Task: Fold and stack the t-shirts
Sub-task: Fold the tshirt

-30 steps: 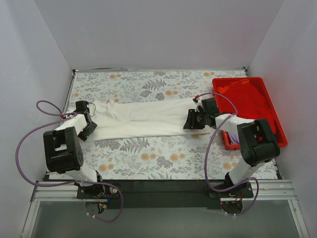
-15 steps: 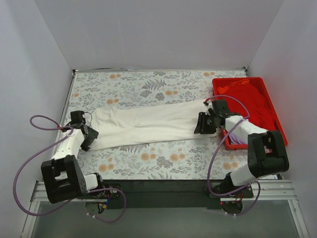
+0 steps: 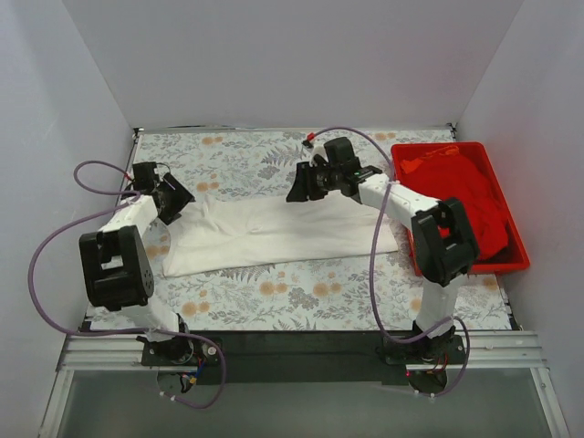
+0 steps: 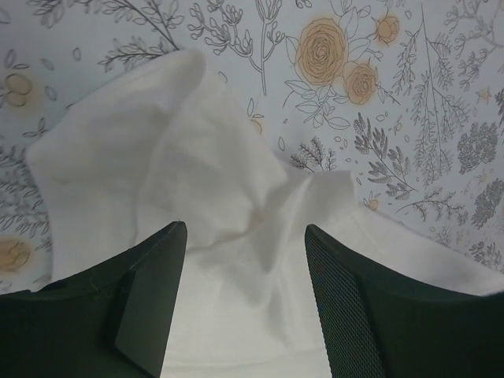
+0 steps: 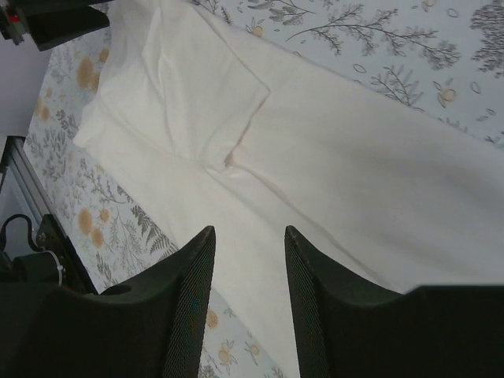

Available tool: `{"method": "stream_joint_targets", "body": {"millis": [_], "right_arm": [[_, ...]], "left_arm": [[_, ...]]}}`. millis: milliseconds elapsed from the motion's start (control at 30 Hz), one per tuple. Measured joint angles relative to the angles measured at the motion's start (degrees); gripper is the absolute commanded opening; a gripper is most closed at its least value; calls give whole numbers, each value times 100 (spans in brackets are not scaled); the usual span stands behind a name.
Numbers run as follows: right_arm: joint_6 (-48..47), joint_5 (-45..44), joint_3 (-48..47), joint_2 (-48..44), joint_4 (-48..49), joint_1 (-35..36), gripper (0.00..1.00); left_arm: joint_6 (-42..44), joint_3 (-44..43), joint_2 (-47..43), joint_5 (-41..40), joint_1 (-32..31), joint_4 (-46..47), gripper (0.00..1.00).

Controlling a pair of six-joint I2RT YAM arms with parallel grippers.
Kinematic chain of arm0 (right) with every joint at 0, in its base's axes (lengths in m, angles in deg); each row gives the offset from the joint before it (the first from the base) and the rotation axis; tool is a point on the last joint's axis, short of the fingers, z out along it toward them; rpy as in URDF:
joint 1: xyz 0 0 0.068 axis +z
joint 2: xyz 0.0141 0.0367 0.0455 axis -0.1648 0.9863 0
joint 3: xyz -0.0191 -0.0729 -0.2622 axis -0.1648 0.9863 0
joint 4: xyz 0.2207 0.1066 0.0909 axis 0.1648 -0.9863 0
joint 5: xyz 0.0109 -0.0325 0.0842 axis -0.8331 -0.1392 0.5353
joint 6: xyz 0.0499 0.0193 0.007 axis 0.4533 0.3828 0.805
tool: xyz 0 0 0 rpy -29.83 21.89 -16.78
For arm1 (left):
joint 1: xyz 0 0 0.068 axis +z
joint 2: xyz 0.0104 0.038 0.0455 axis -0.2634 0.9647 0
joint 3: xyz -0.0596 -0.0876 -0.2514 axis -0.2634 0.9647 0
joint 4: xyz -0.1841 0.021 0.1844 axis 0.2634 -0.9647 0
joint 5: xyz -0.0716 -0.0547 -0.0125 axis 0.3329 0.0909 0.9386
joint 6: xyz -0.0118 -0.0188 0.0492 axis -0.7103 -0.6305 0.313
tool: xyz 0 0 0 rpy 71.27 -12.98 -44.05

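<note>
From above, shows white t-shirt banded lengthwise on counter, red t-shirt heaped in tray. At left wrist, finds left hand apart, empty, over rumpled sleeve. At right wrist, finds right hand likewise apart, empty. Looks mid-fold; next calls for pinching ends, folding crosswise.

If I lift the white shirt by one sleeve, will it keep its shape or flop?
Probably flops: the white shirt lies in soft folds and creases at the sleeve, so it would likely sag. It looks thin and flat, so probably light. Pushed, it may bunch up on the tablecloth rather than slide whole.
</note>
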Motion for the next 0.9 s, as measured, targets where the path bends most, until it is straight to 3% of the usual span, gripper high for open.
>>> {"method": "stream_joint_targets", "body": {"millis": [200,433,900], "right_arm": [[605,280,-802,1351,599,310,43],[1309,503,-1655,2542,1233,522,42],[2050,516,-2264,3449,1781,686,40]], "left_arm": [[452,-501,1095,656,-114,433,52],[824,-1217,1672,1069,-214,732,50],[1084,-1370,2138,1231,-546,798,44]]}}
